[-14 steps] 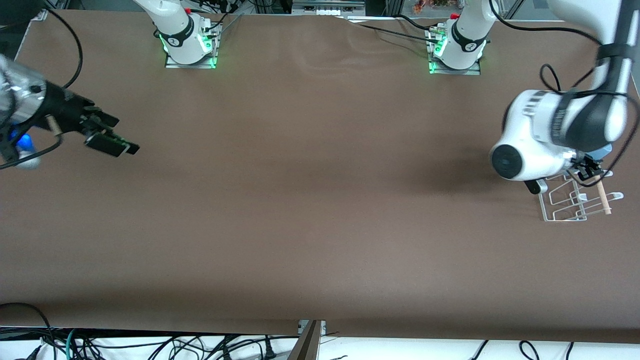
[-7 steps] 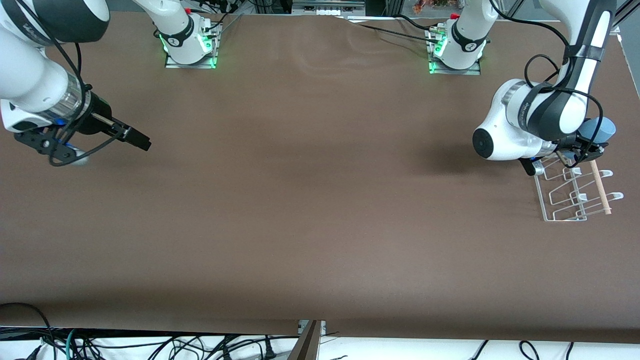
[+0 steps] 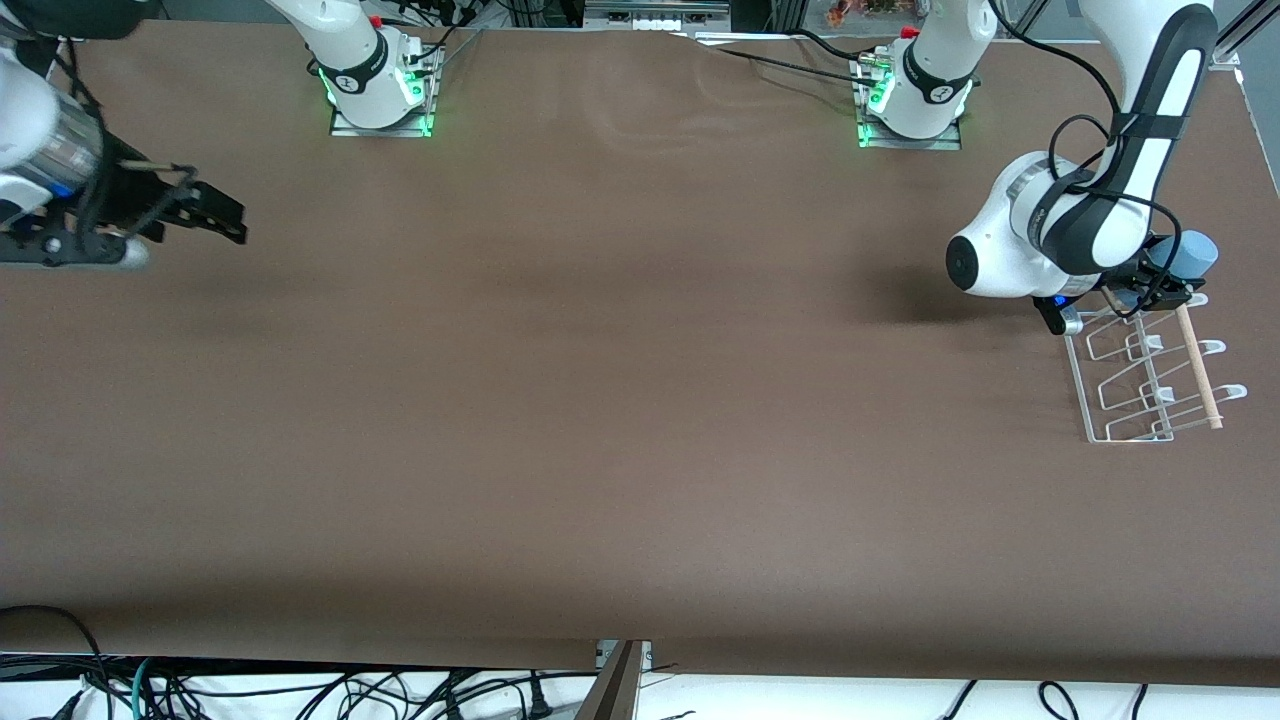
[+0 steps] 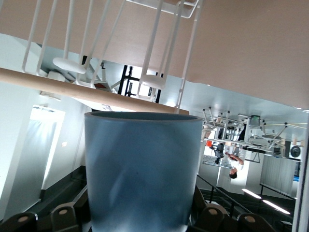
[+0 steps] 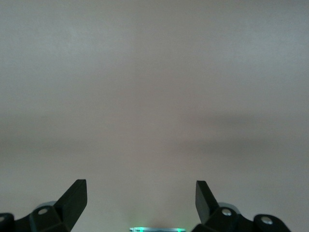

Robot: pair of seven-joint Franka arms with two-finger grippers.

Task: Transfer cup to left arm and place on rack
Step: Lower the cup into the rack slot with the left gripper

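Right now I have the cup (image 3: 1186, 256) clamped in the left gripper (image 3: 1168, 283), which sits over the rack's (image 3: 1102, 437) end farthest from the front camera, at the left arm's (image 3: 1085, 225) end of the table. From the front view the cup pokes out past the gripper, tipped on its side, with the black fingers just beneath and beside it; it looks to be touching or almost touching the top of the rack's wooden rod (image 3: 1198, 367), though I cannot tell whether there is real contact. On my left wrist feed the cup (image 4: 143, 169) fills the space between the fingers, its light-blue wall rising straight out from the jaws, which close on its lower part. Just past its rim I see the wooden rod (image 4: 72, 89) running crosswise, and the rack's white wire prongs (image 4: 154, 53) stand close over the brown table (image 4: 241, 43). So the cup is in the pincer and right against the rack, not yet seated among the prongs. The right gripper (image 3: 205, 215) waits in the air over the table's edge at the right arm's end, well apart from the cup; my right wrist feed shows its two black fingertips (image 5: 75, 198) spread wide with nothing but bare tabletop between them.
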